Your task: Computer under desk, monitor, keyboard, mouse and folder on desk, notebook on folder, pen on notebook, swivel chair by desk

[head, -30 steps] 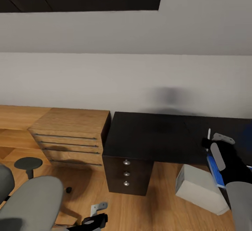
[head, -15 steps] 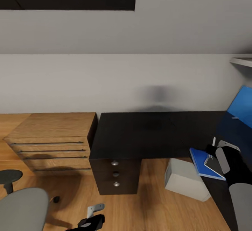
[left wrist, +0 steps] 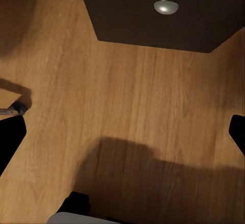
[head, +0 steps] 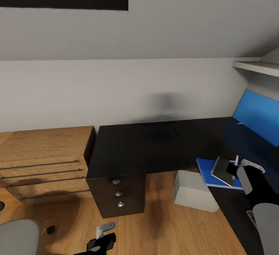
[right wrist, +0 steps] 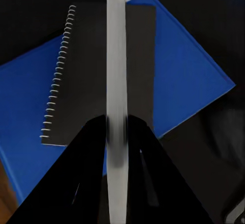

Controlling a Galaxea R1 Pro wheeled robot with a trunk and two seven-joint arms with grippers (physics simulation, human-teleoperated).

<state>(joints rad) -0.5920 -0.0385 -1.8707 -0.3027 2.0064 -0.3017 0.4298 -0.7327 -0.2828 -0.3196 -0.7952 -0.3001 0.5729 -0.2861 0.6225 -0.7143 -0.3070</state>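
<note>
Fingers of the right gripper (right wrist: 116, 147) pinch the thin whitish pen (right wrist: 116, 81), held above the grey spiral-bound notebook (right wrist: 97, 76), which lies on the flat bright blue folder (right wrist: 189, 76) at the near right of the matte black bench (head: 155, 146). Step in hand, judged: pen onto notebook; the next move calls for lowering and releasing. Light grey computer tower (head: 192, 192) stands beneath. Left gripper (head: 101, 243), fingers spread, hangs over the wood floor (left wrist: 127, 112).
</note>
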